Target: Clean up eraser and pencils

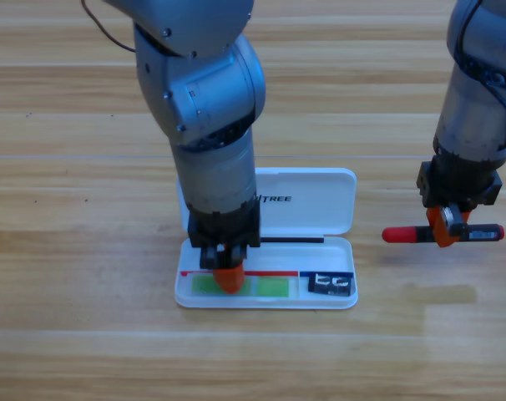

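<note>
The white case (pixel 311 210) lies open at the table's middle, lid up toward the back. In its tray lies the light green pencil (pixel 272 286), and my left gripper (pixel 228 280) points straight down onto that pencil's middle and hides it there. The dark eraser (pixel 331 285) rests in the tray's right end. To the right of the case, my right gripper (pixel 446 229) is shut on the pencil with the red cap and black barrel (pixel 403 235). That pencil hangs level above the table, with its shadow on the wood below it.
The left arm's bulky grey body (pixel 207 100) covers the case's left part. The right arm (pixel 478 92) comes down from the upper right corner. Bare wooden table (pixel 86 276) lies on all sides of the case.
</note>
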